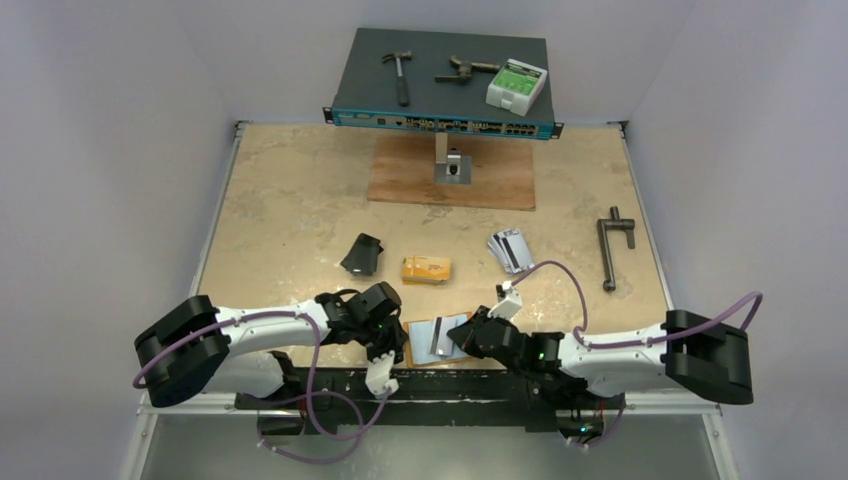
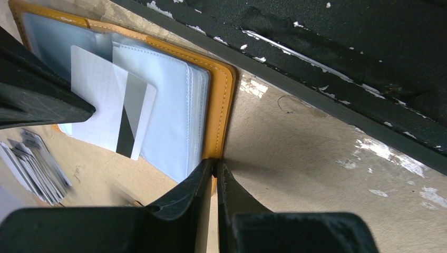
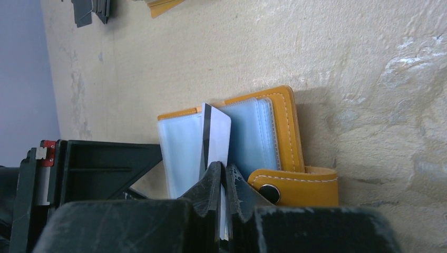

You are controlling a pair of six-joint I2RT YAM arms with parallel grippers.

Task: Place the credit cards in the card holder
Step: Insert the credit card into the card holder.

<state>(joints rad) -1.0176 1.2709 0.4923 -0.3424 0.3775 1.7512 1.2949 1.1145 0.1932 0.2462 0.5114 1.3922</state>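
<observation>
One camera up high, two down low.
The high one looks down from the near edge at the whole table [image 1: 300,200]. Each wrist camera sits very close to the open orange card holder [image 3: 291,129], and they see it from opposite sides.

One card holder [image 2: 224,100], with one silver card [image 2: 105,100] against it. Beyond the card holder: one yellow-orange card stack [image 1: 426,269], one black card stack [image 1: 362,254], and one fan of silver cards [image 1: 509,249], too overlapped to count.
</observation>
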